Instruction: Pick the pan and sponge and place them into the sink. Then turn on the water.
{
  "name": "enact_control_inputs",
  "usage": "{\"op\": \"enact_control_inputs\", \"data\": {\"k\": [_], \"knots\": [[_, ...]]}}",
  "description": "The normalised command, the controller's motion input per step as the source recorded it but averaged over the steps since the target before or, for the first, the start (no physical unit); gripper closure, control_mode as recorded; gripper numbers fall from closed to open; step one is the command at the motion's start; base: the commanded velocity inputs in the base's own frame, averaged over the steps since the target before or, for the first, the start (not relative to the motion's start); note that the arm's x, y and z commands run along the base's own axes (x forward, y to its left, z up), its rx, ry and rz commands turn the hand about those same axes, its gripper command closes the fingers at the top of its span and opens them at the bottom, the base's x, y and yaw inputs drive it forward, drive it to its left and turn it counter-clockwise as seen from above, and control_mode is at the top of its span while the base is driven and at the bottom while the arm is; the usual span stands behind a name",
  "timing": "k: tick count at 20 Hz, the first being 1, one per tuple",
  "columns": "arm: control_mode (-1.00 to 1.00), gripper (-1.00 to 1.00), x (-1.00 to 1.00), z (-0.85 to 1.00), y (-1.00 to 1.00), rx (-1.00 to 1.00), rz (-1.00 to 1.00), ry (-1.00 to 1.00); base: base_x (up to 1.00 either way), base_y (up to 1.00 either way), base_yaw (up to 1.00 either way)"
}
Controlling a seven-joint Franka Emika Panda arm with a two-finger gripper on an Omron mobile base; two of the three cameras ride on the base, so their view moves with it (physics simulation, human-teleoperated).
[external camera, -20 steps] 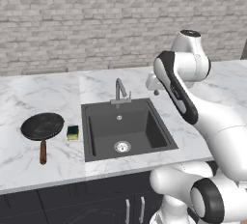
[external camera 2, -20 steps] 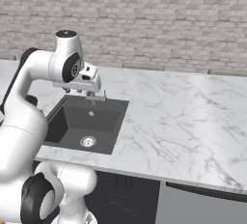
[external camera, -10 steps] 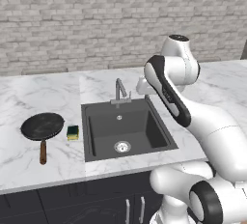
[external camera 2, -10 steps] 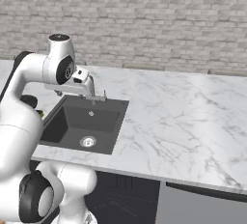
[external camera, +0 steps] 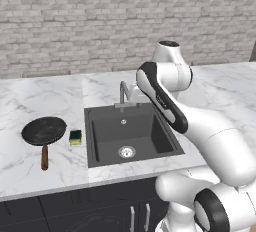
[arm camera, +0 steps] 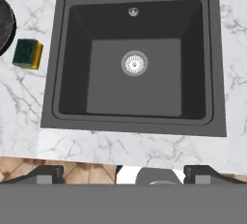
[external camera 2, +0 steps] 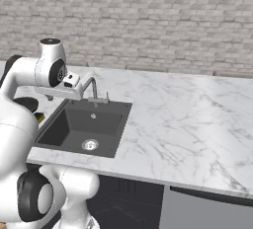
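Arm swung left since the earlier frame; hand now high over the sink (external camera: pixel 131 137).
Gripper (arm camera: pixel 123 175) fingers spread wide, empty. Pan (external camera: pixel 43 130) and sponge (external camera: pixel 75 137) sit on the counter left of the basin, just apart. Risk: on descent, wide fingers could nudge the sponge into the pan or clip the faucet (external camera: pixel 123 94).

Bright even rendered light, soft shadows, sharp

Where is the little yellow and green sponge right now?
In the left base view the sponge lies on the white marble counter, between the black pan on its left and the sink on its right, close to the sink's edge.
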Motion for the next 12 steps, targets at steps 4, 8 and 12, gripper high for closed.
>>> {"op": "enact_control_inputs", "data": {"k": [4, 8, 12], "knots": [[-1.00, -1.00, 0.01, -0.16, 0.44, 0.00, 0.01, 0.08, 0.00, 0.00, 0.00], [-1.00, -1.00, 0.00, -0.15, 0.40, 0.02, 0.01, 0.06, 0.00, 0.00, 0.00], [-1.00, -1.00, 0.00, -0.15, 0.35, 0.03, 0.01, 0.03, 0.00, 0.00, 0.00]]}}
